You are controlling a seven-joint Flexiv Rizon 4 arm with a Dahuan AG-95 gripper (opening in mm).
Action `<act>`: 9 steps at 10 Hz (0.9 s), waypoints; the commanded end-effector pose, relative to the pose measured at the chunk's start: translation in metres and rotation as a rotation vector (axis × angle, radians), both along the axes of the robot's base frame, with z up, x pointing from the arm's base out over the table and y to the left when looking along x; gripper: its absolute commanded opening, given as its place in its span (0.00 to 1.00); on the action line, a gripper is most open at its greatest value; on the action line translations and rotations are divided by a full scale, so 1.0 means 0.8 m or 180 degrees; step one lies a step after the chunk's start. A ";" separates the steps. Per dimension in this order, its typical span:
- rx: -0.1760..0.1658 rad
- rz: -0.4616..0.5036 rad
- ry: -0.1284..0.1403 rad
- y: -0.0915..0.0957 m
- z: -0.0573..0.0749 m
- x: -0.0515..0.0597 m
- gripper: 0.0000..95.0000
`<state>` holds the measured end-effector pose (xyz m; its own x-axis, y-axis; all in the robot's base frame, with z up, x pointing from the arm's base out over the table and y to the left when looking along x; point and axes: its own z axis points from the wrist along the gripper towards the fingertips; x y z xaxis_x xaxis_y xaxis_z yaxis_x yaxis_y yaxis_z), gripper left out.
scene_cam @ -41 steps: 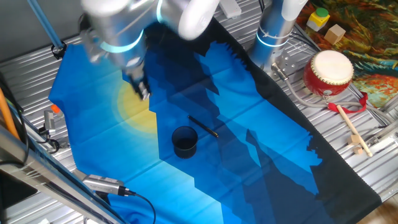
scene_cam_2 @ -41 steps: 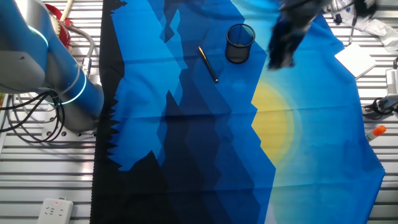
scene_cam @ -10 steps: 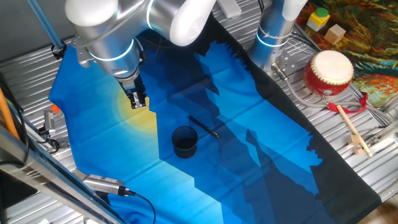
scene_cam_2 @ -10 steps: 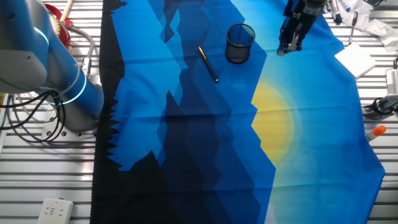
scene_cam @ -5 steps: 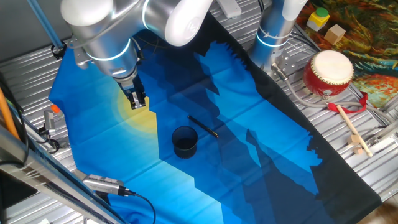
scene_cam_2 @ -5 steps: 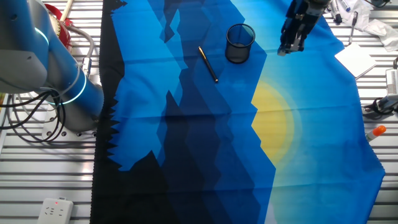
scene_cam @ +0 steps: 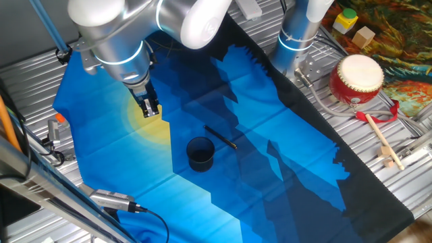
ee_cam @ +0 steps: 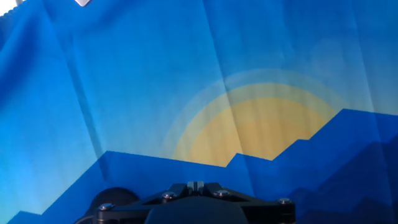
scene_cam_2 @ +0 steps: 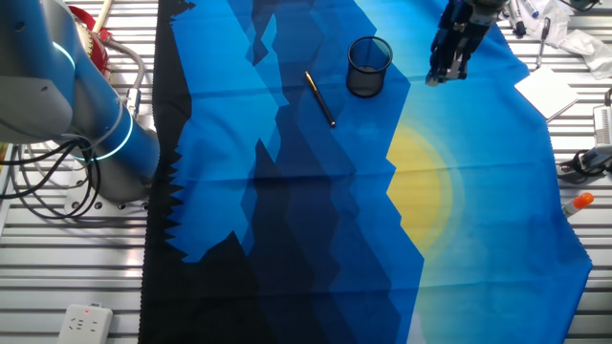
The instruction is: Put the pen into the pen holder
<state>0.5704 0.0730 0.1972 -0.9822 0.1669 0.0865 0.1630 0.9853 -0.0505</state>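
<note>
The thin black pen (scene_cam: 221, 137) lies flat on the blue cloth, just beside the pen holder (scene_cam: 200, 154), a short dark round cup standing upright. In the other fixed view the pen (scene_cam_2: 320, 98) lies left of the pen holder (scene_cam_2: 369, 65). My gripper (scene_cam: 150, 108) hangs above the yellow sun print, well away from both, with its jaws closed together and empty. It also shows in the other fixed view (scene_cam_2: 442, 75). In the hand view the gripper (ee_cam: 195, 185) points at the sun print, and the holder's dark rim (ee_cam: 115, 198) peeks in at the bottom left.
A red drum with a white top (scene_cam: 357, 77) and a drumstick (scene_cam: 381, 138) lie at the right, off the cloth. The robot base (scene_cam: 297, 37) stands at the back. An orange-capped marker (scene_cam_2: 577, 203) and cables (scene_cam: 115, 200) lie along the cloth's edge.
Four seconds ago the arm was blurred in motion. Since then it has settled over the sun print, and it has barely shifted in the last second. Pen and holder have not moved.
</note>
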 end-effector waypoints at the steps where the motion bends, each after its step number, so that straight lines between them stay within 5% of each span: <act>1: 0.0005 0.0019 -0.0011 0.000 0.000 0.000 0.00; 4: 0.0012 0.0124 -0.0084 0.000 0.000 0.000 0.00; 9: -0.0017 -0.0104 0.0024 0.019 -0.016 -0.017 0.00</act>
